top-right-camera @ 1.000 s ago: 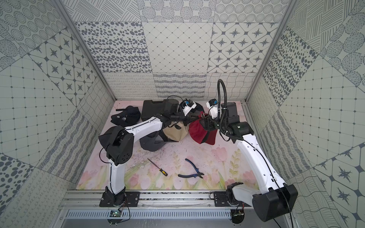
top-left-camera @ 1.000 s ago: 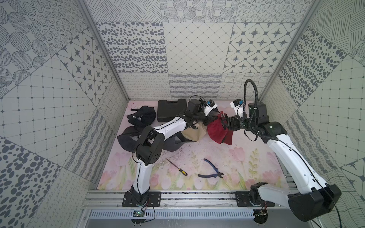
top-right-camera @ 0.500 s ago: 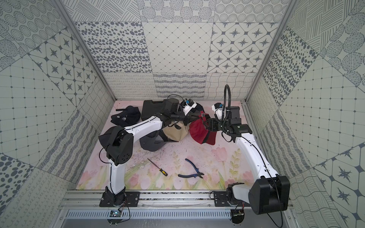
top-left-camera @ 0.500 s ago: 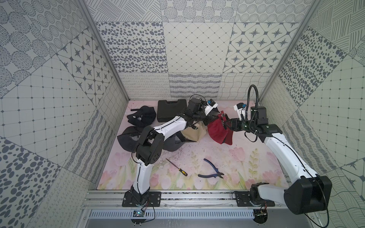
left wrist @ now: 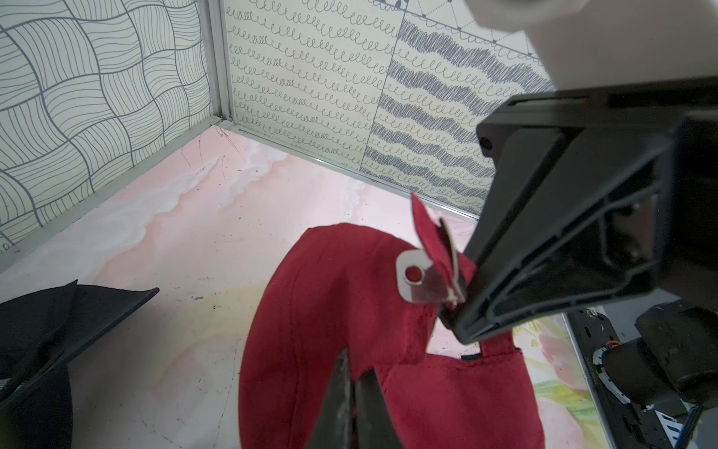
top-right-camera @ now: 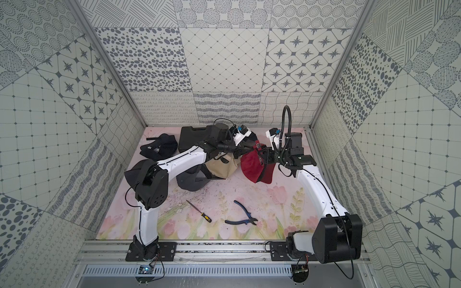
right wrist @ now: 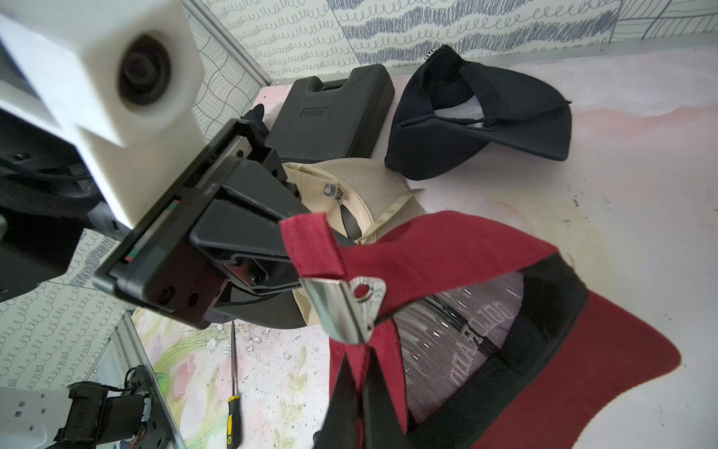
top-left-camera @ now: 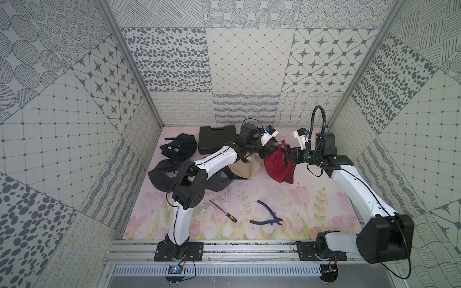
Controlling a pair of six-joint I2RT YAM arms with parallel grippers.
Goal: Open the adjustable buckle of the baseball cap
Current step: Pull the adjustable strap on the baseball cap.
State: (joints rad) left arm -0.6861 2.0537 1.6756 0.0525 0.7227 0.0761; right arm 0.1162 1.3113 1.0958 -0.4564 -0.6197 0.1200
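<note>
Right arm has swung back in toward the cap since half a second ago, and its hand went from wide to clamped. Left arm has shifted slightly to the right.

Right hand [right wrist: 359, 373] is pinched closed on the red strap [right wrist: 311, 248], just below the metal buckle [right wrist: 342, 307]. In the left wrist view the same right hand [left wrist: 456, 315] has its tips against the strap right under the buckle [left wrist: 423, 280]. The strap's free end sticks up past the buckle, folded over.

Left hand [left wrist: 355, 373] is narrow, fingers nearly together with the red cap [left wrist: 330, 311] fabric between them, so it holds the cap's rim. In the right wrist view the left hand [right wrist: 287, 233] sits just behind the strap end.

In both top views the red cap [top-left-camera: 277, 165] [top-right-camera: 252, 167] hangs between the two hands at the back middle of the surface [top-left-camera: 299, 212], brim drooping down. Left hand [top-left-camera: 264, 150] is on its one side and right hand [top-left-camera: 287, 155] on the other, close together. Cannot tell whether the brim touches the surface.

A tan cap [top-left-camera: 245, 167] lies just beside the red one, under the left arm. The black case [top-left-camera: 217, 139] sits at the back wall. Another black cap [right wrist: 478, 116] is near the case. The screwdriver [top-left-camera: 223, 212] and the blue pliers [top-left-camera: 265, 215] lie at the front, well apart from the caps.
</note>
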